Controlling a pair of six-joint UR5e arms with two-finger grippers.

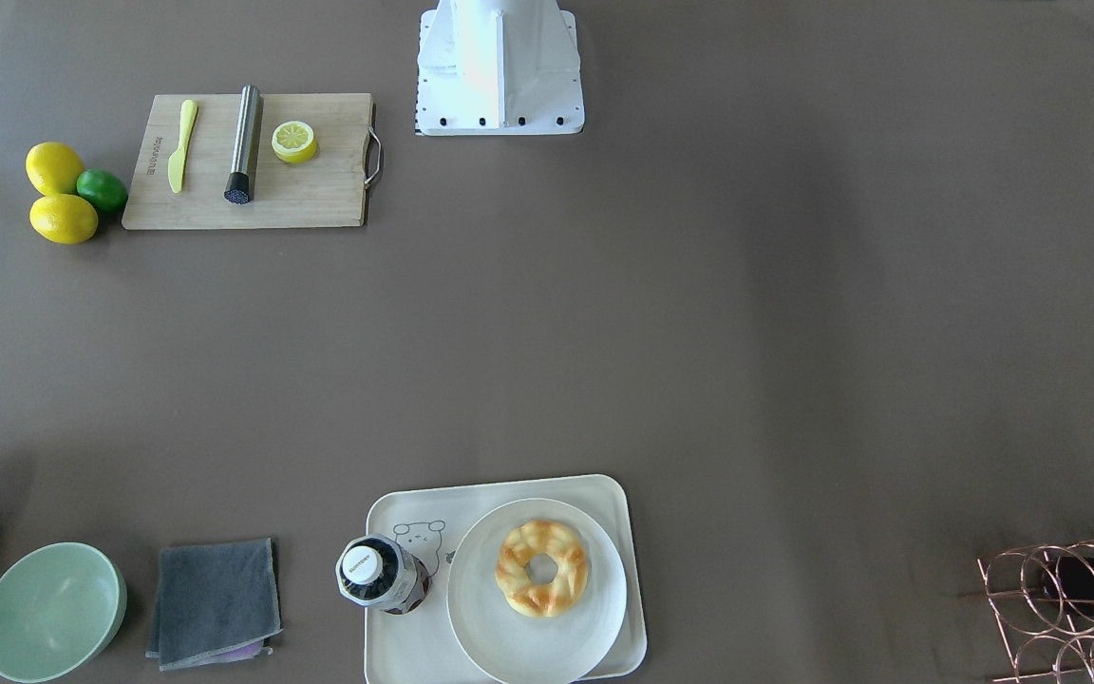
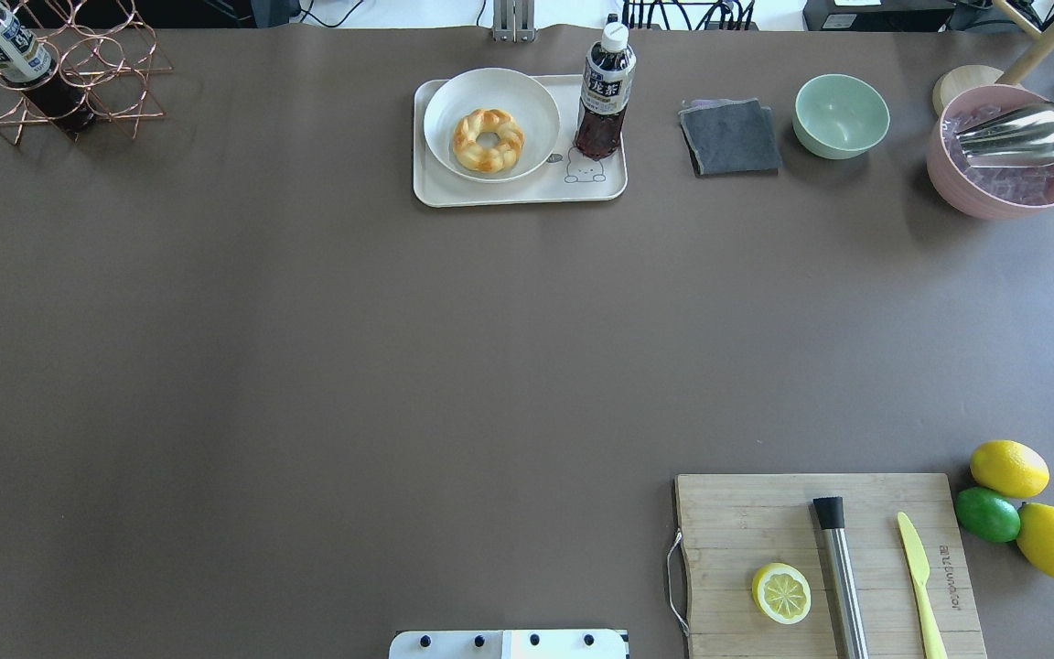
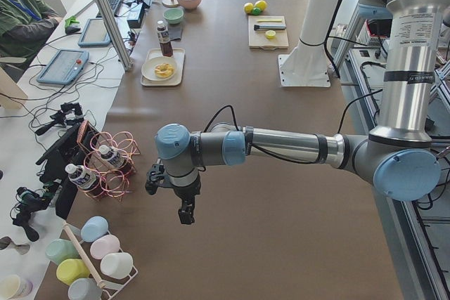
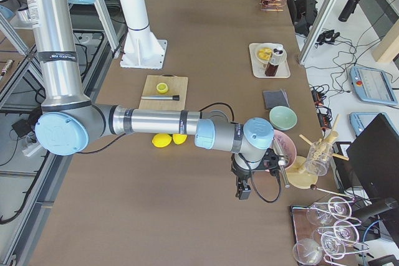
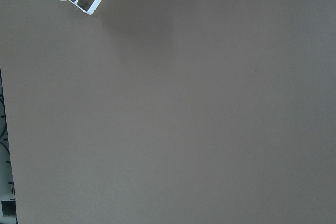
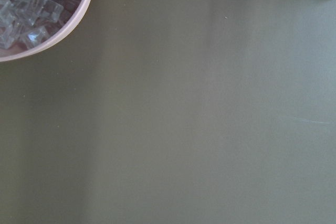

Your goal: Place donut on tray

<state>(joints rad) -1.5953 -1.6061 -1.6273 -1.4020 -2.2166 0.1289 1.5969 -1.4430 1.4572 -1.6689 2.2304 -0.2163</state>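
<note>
Our donut (image 2: 488, 139) sits on a plate (image 2: 454, 99) on the tray (image 2: 510, 194), bottle (image 2: 605, 96) beside it. We cannot tell how far the left gripper (image 3: 186, 216) or right gripper (image 4: 243, 193) is open.

donut (image 2: 488, 140) on plate (image 2: 529, 102) | plate on tray (image 2: 527, 191) | bottle (image 2: 602, 105) beside plate, on tray

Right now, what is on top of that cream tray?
On the tray sit a round white plate holding the donut, and an upright dark bottle beside it. The tray beneath the plate and bottle can be seen around them.
</note>
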